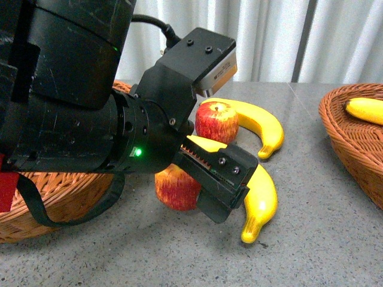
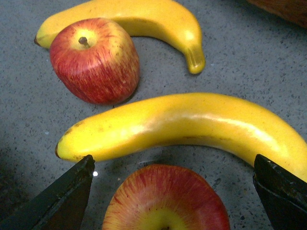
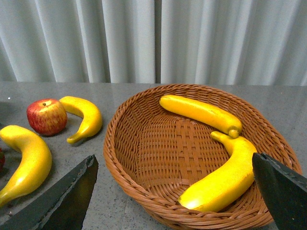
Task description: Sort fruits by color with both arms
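left basket [image 1: 60,191] at the surface's left edge. left gripper [image 2: 170,199]: jaws wide apart, empty, glossy red apple [image 2: 163,191] between them, long yellow banana [image 2: 182,127] just beyond. bare surface [image 1: 311,197] follows. right gripper [image 3: 172,201]: jaws spread, empty, over right basket [image 3: 144,124].

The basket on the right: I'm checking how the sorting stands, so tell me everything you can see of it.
The basket is brown woven wicker, oval and shallow, with a thicker braided rim, and looks intact. It stands upright on the grey table, to the right of the loose fruit. A straighter banana and a curved banana lie inside, ends close together; no apples. Nothing else touches it.
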Robot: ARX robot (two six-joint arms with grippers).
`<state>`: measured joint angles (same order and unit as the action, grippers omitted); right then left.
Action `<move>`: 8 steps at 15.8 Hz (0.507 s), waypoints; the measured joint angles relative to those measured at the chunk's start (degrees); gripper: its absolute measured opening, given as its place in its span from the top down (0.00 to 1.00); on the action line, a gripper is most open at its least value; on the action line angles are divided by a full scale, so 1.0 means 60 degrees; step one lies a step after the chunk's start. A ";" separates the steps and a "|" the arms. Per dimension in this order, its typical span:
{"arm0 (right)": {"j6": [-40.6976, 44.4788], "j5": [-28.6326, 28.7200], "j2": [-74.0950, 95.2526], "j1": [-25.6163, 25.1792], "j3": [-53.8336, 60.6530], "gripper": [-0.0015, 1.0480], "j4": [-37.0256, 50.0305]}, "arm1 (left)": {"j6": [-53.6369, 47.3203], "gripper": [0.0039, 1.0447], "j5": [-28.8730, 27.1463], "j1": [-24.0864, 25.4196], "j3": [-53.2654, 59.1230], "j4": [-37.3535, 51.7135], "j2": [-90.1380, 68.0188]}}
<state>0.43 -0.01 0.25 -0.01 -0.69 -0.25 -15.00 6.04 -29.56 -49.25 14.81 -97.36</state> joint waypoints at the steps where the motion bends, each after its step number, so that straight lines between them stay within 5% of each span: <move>1: -0.0004 0.0004 0.0000 0.0000 0.0000 0.06 0.0000 | -0.0022 0.06 0.0095 0.0080 -0.0055 -0.0036 -0.0208; 3: 0.0000 0.0000 0.0000 0.0000 0.0000 0.06 0.0000 | -0.0073 0.45 0.0499 0.0160 -0.0076 -0.0113 -0.0251; 8: 0.0000 0.0000 0.0000 0.0000 0.0000 0.06 0.0000 | 0.0481 0.48 0.0244 0.0568 -0.0025 -0.0368 0.1060</move>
<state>0.43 -0.01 0.25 -0.01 -0.69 -0.25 -12.12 7.51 -26.15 -49.41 12.60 -91.00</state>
